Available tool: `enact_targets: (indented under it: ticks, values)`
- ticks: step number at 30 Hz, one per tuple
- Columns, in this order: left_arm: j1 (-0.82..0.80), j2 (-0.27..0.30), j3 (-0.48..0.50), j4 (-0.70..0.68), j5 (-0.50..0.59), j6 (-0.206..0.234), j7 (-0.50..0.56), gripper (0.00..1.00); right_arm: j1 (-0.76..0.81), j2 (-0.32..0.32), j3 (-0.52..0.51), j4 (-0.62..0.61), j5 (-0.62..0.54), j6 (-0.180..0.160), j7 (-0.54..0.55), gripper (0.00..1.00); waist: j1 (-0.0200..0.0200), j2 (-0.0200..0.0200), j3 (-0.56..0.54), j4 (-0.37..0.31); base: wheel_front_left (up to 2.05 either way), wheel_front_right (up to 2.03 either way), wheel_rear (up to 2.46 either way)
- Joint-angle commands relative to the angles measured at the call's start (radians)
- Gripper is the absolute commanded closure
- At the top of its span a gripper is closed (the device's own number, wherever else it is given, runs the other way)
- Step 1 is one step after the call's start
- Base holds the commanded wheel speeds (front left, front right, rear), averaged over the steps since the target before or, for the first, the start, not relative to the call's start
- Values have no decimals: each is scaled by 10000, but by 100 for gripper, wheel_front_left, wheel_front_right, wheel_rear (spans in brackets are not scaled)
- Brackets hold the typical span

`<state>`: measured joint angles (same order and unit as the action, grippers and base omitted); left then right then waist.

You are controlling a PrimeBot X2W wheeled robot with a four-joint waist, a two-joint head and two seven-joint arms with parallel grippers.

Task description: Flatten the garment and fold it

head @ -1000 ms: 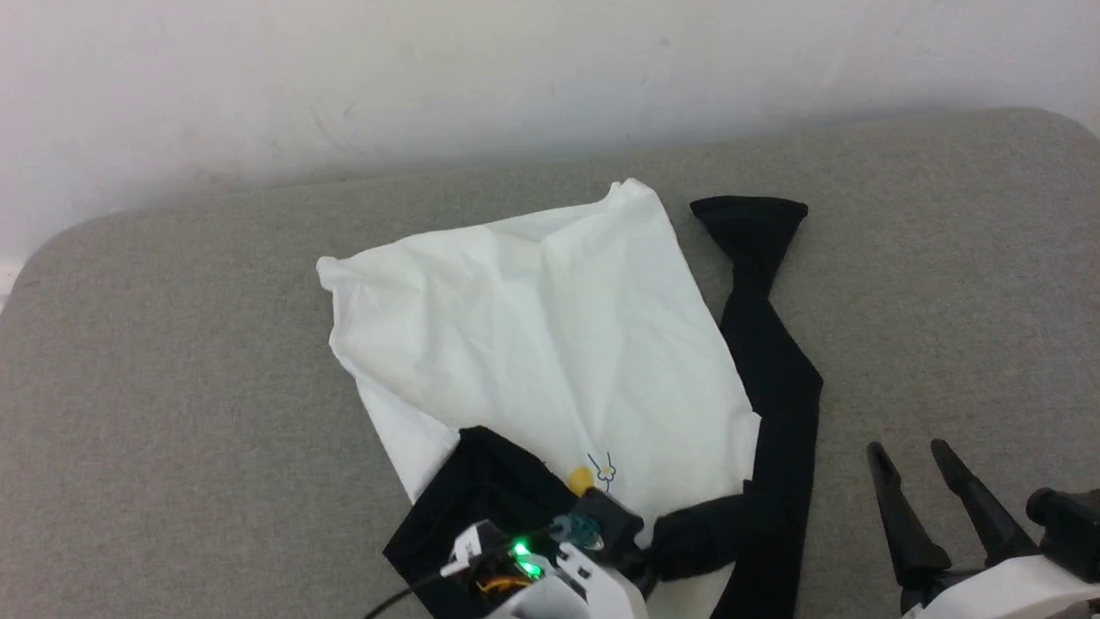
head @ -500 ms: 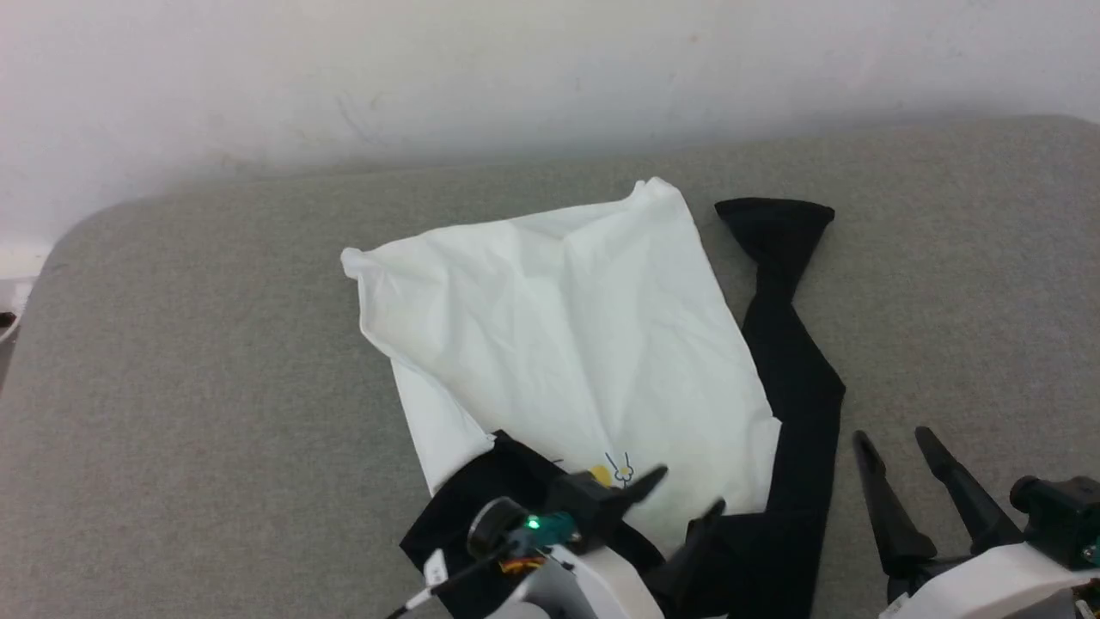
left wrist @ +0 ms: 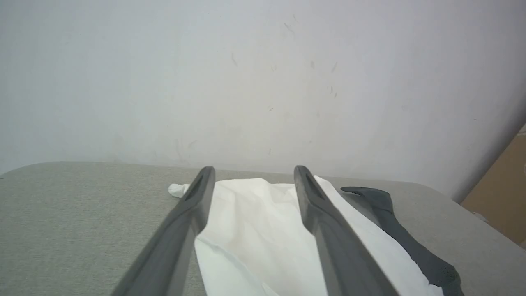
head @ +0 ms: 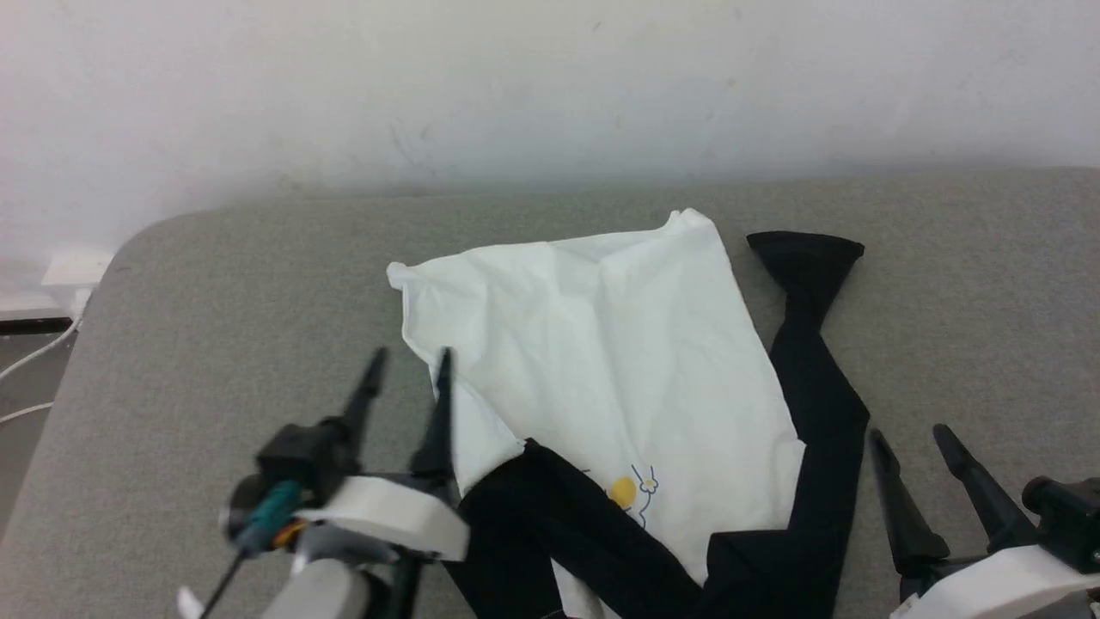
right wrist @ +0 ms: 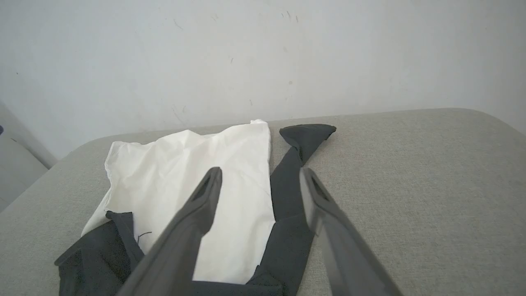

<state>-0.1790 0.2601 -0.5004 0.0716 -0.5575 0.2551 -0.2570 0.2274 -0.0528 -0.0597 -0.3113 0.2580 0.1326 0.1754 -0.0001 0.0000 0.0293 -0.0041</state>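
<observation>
Both pincers open and empty, shirt half spread between them.
Nearest, the left pincer (head: 410,356) at 8 o'clock and the right pincer (head: 907,432) at 4 o'clock stand wide apart, gripping nothing. The garment (head: 601,361) lies mid-desk, rumpled. Its black sleeve (head: 550,516) at 6 o'clock laps over the white body, so a pinch there would likely catch two layers and drag in new creases. The other sleeve (head: 816,361) runs twisted toward 1 o'clock. The desk (head: 215,301) is grey, cloth-covered and round-cornered; at 12 o'clock stands a scuffed white wall (head: 516,86).
</observation>
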Motion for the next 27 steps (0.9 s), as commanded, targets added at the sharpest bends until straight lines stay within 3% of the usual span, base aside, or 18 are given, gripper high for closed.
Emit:
enact_targets:
  ticks: [1,8,14,19,27]
  values:
    - [334,147,418,-156,170,132,-43,0,-37,26,-11,-53,-68,-19,-5,0,1,0,8,48,0,0,0]
    - [1596,810,2305,-618,461,316,-45,0,-232,26,-280,192,-189,-19,16,0,1,0,104,303,0,0,0]
    - [2390,1257,2960,-948,319,11,-46,0,-1033,-114,-949,985,8,-19,53,0,1,0,289,497,0,0,0]
    - [2479,1252,3070,-1337,298,-225,-46,0,-2774,-647,-1769,2920,885,-19,492,0,1,0,765,676,0,0,0]
    - [1696,736,2947,-1902,639,-490,-47,0,-6481,-1817,-2355,6529,1877,-19,1952,0,1,0,2259,1193,0,0,0]
